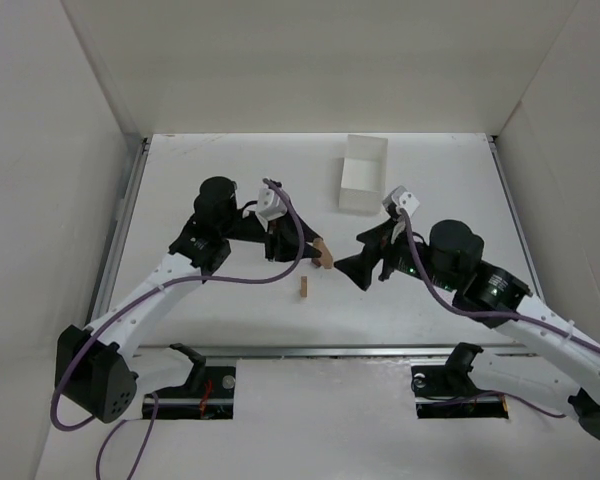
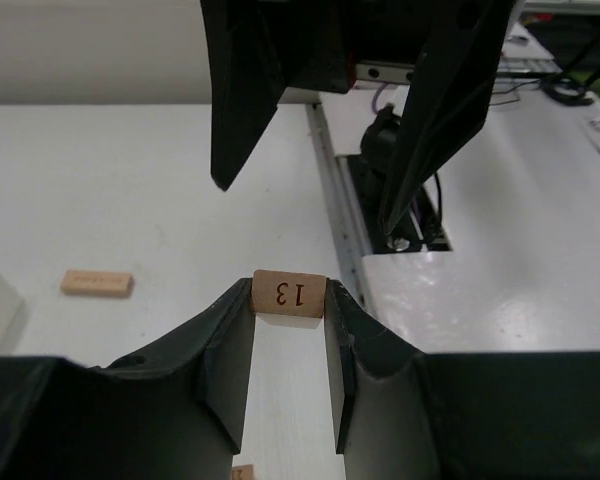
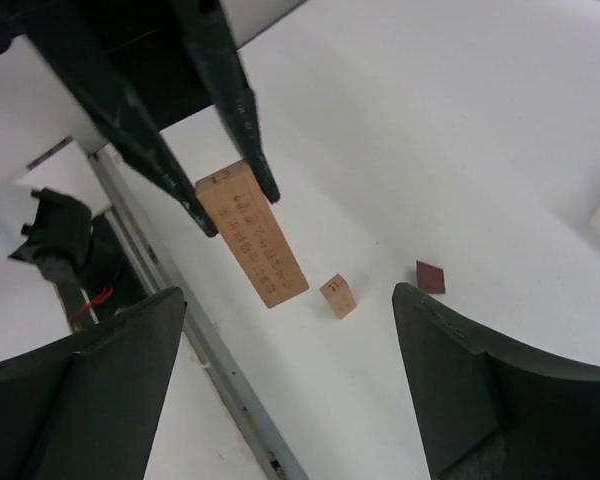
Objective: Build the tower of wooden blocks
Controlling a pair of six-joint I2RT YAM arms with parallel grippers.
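My left gripper (image 1: 315,248) is shut on a long light tan block (image 1: 324,254) and holds it above the table. In the left wrist view the block's end, marked 13 (image 2: 289,293), sits between my fingertips. In the right wrist view the same block (image 3: 252,235) hangs tilted from the left fingers. A small tan block marked 21 (image 3: 338,296) stands upright on the table below it, and it also shows in the top view (image 1: 305,287). A dark reddish-brown block (image 3: 431,277) lies flat to its right. My right gripper (image 1: 352,258) is open wide and empty, just right of the held block.
A white square box (image 1: 362,175) stands behind the grippers. Another tan block (image 2: 97,283) lies flat on the table to the left in the left wrist view. A metal rail (image 1: 310,351) runs along the table's near edge. White walls enclose the table.
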